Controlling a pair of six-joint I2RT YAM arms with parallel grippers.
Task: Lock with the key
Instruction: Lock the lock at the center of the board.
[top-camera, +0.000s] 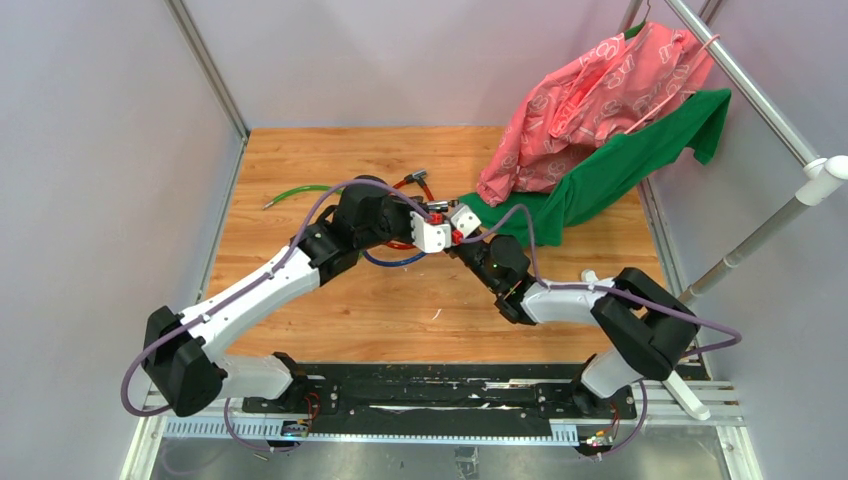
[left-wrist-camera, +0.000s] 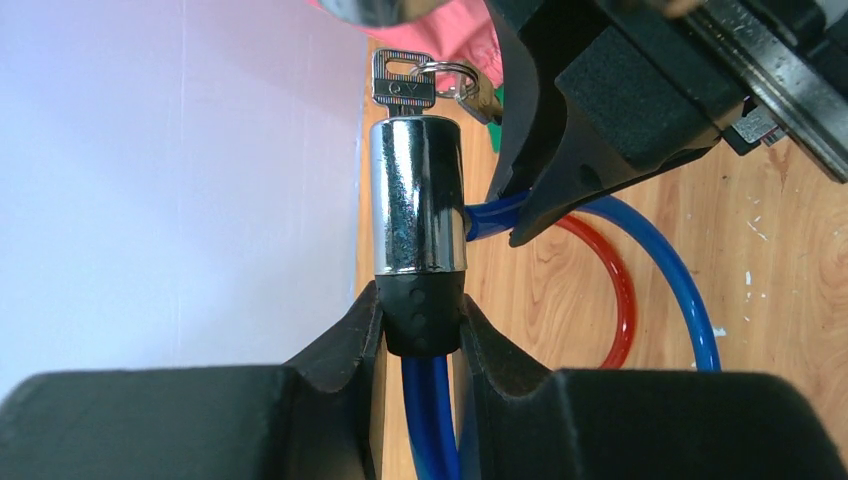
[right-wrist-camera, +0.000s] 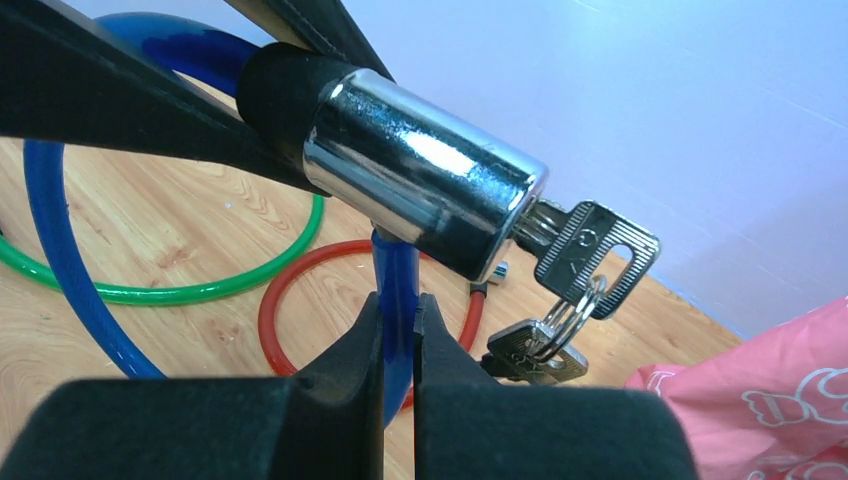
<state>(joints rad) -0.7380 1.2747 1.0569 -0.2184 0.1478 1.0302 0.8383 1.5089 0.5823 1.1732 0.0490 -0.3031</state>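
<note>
1. Key (right-wrist-camera: 590, 255): sitting pushed into the end of the chrome cylinder (right-wrist-camera: 420, 190), straight beyond the left fingertips, up and right of the right fingertips.
2. Left gripper (left-wrist-camera: 420, 320): clenching the black collar (left-wrist-camera: 422, 298) under that cylinder, with the blue cable (left-wrist-camera: 430, 420) running back between its fingers.
3. Right gripper (right-wrist-camera: 400, 310): pinching the blue cable stub just under the cylinder's side, crowding close against the left fingers.
4. Spare keys (right-wrist-camera: 530, 350): dangling on a ring from the key's head, just right of the right fingertips.
5. Lying beyond both fingers on the wooden table (right-wrist-camera: 180, 230): red cable (left-wrist-camera: 622, 290), green cable (right-wrist-camera: 160, 296), and pink cloth (right-wrist-camera: 760, 400) further right.
</note>
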